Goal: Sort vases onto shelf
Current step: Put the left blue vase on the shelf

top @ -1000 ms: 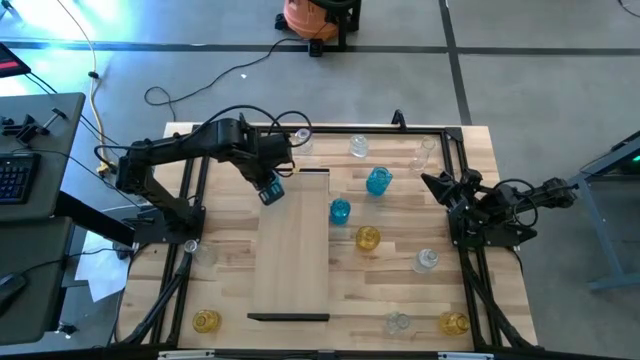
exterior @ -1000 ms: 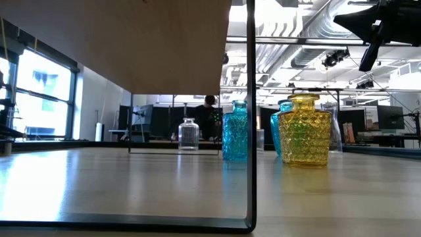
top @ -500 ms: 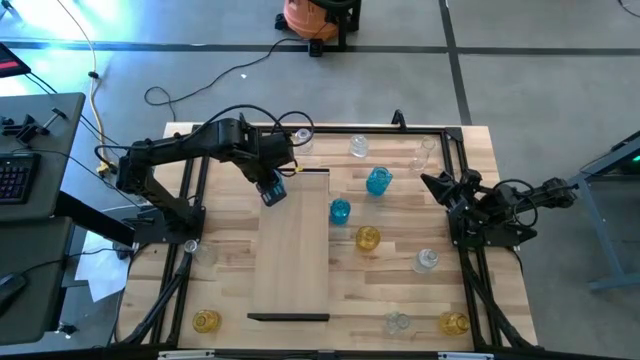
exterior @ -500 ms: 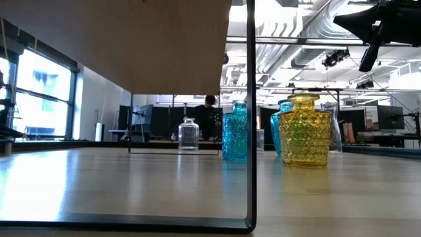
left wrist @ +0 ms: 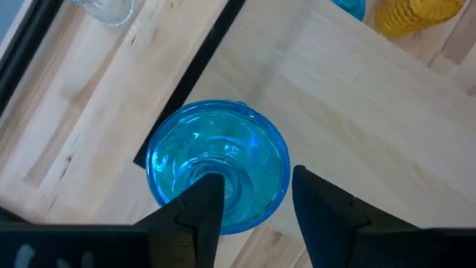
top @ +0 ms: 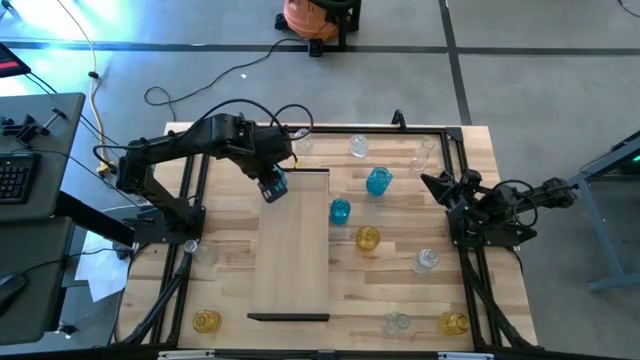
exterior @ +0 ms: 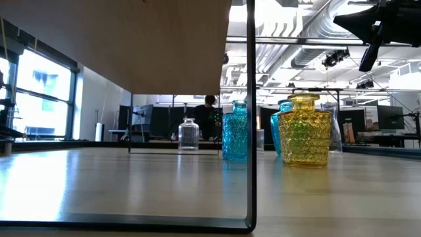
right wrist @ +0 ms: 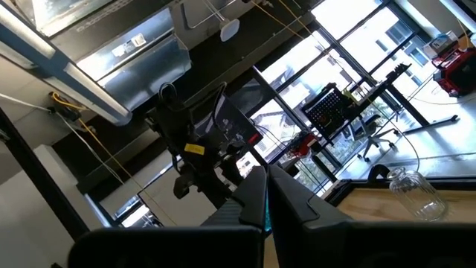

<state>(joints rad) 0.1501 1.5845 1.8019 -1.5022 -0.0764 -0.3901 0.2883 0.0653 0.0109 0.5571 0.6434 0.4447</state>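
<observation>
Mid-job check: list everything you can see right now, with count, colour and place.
blue vases: three, blue; one on the shelf's far left corner, two on the table right of the shelf
yellow vases: three, yellow; one right of the shelf, two at the near corners
clear vases: about five, clear; scattered along the table's edges, e.g.
shelf: one, pale wood; table centre
table: one, striped planks
person: one, dark; in the room behind
left gripper: open, either side of the corner blue vase
right gripper: shut, at the right edge
</observation>
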